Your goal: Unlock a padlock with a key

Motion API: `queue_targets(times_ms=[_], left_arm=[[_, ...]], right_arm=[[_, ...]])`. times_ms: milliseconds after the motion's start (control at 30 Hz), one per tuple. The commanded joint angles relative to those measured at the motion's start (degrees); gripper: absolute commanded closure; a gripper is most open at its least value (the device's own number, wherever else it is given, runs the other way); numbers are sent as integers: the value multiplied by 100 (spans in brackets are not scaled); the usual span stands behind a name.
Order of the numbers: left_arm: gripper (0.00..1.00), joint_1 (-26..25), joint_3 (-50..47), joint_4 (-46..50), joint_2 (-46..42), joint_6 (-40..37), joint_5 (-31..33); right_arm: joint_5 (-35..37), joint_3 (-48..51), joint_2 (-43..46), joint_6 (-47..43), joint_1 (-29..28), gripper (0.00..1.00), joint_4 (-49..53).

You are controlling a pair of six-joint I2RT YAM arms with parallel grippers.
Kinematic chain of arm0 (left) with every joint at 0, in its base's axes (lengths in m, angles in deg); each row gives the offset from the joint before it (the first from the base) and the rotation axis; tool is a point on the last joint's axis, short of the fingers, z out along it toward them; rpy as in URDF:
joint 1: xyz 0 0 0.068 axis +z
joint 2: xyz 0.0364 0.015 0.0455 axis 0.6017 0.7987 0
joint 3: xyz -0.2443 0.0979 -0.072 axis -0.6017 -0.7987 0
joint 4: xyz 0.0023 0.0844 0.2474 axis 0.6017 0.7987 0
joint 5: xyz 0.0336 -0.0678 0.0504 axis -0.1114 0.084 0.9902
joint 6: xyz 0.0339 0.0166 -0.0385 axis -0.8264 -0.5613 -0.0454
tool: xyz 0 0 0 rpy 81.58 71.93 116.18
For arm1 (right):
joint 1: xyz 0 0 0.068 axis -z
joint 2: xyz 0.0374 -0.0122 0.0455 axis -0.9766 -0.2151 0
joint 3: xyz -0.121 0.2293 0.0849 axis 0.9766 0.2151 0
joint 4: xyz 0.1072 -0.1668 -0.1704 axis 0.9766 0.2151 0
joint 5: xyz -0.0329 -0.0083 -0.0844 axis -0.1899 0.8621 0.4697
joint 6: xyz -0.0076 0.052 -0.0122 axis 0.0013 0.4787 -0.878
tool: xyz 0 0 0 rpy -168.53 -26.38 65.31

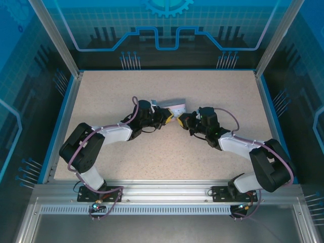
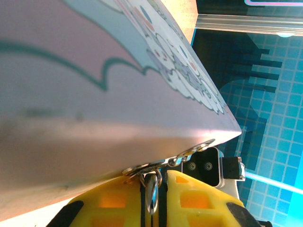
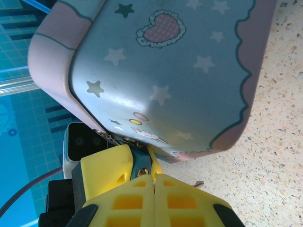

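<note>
— Where does everything sit?
— The tin (image 1: 174, 107) is mid-desk, a shade nearer the far edge. My left claw (image 2: 152, 182) is nearly closed on the padlock (image 3: 140, 163), which hangs from the tin's hasp (image 2: 189, 153). My right claw (image 3: 154, 179) is pressed fully together right against it (the key I can't make out).
— How to do this well?
— I'd hold the padlock dead steady and feed the key in square before twisting.
— Surroundings?
— Blue printed walls (image 1: 167, 30); speckled beige desk (image 1: 152, 152).
</note>
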Motion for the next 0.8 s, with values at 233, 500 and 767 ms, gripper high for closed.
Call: queue_targets(times_ms=[233, 500, 767], left_arm=[[100, -83, 114, -131, -168, -78, -4], [100, -92, 121, -226, -167, 2, -30], [100, -87, 1, -533, -246, 182, -44]], right_arm=[[66, -134, -163, 82, -106, 100, -393], [-79, 57, -381, 31, -93, 100, -1175], [-307, 338, -959, 164, -53, 100, -2158]])
